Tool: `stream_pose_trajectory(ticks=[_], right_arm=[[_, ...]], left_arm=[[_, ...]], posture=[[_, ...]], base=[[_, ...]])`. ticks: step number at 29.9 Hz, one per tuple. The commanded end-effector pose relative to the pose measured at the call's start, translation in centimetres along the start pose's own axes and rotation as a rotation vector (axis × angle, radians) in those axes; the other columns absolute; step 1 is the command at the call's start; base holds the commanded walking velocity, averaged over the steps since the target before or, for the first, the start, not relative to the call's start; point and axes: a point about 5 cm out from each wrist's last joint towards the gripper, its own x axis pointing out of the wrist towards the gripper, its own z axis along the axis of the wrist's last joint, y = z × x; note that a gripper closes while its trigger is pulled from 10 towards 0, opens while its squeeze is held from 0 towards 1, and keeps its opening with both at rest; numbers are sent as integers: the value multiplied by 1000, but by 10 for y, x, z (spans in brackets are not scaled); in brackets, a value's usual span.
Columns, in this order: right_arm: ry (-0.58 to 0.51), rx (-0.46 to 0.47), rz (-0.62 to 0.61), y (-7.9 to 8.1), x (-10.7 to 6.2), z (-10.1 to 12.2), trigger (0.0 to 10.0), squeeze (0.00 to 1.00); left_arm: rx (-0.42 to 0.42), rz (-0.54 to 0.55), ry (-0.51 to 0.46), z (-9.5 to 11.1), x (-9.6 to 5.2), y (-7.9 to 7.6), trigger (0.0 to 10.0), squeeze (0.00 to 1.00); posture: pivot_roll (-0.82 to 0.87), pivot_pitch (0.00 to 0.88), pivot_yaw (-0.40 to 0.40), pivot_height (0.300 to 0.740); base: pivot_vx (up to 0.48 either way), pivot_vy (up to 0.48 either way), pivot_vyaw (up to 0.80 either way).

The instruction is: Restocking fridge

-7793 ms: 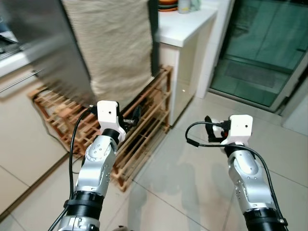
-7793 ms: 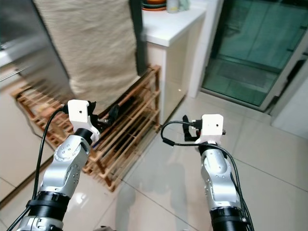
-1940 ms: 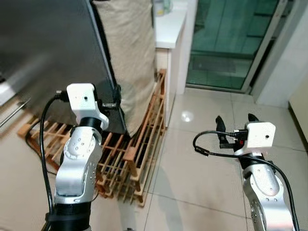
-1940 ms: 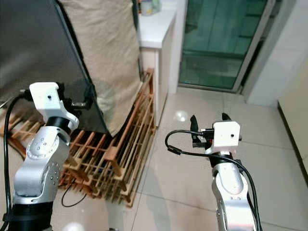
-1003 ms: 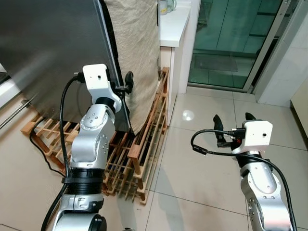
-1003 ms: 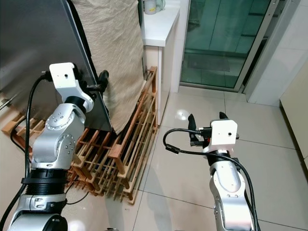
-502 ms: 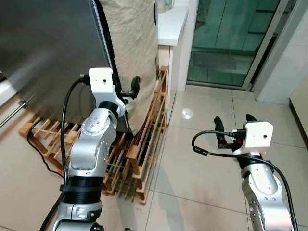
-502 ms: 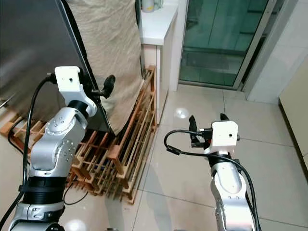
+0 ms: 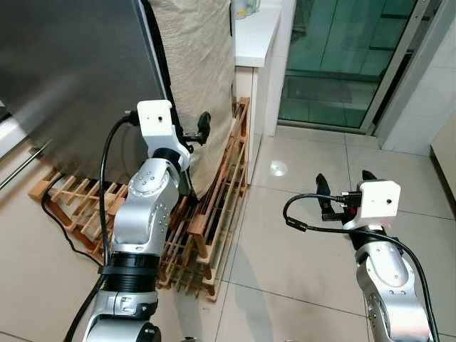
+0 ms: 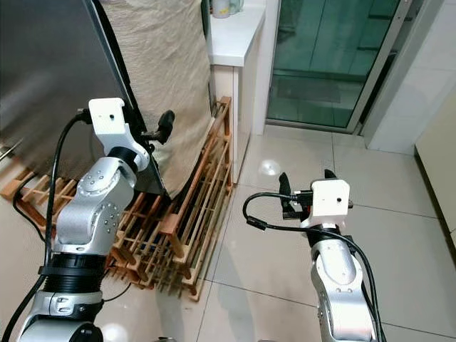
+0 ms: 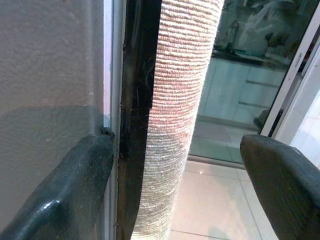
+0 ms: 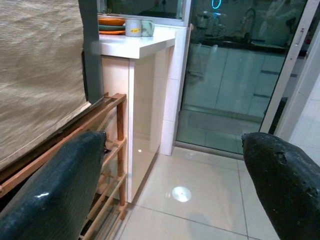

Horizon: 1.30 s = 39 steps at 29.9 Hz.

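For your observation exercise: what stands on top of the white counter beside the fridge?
On the white counter stand a pale mug and stacked orange dishes. The fridge's dark edge covers the counter's far side, so anything there is hidden.

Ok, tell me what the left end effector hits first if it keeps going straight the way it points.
Probably the fridge's black door edge. The left end effector is open, one finger already beside the grey door face, with the woven cloth just past that edge. Depth is hard to judge.
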Motion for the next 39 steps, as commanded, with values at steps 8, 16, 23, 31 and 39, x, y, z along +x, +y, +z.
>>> stream_pose_trajectory(ticks=[8,16,23,31,39], right_arm=[[-19,1,-4,-1,3,3,10000,0],[-14,5,-5,0,5,2,10000,0],[-17,0,-6,-2,7,2,10000,0],[-11,5,-3,2,5,0,10000,0],[-1,22,-7,3,2,-4,10000,0]], left_arm=[[7,-18,-16,2,23,-15,10000,0],[-171,-416,19,-9,39,-84,10000,0],[-260,-640,9,-9,36,-135,10000,0],[-433,-1128,-21,4,-6,-213,10000,0],[-495,-1150,-69,14,-8,-181,10000,0]], posture=[[-117,0,76,740],[-141,0,81,740],[-163,0,88,740],[-183,0,99,740],[-162,0,106,740]], base=[[0,0,0],[0,0,0],[0,0,0],[0,0,0],[0,0,0]])
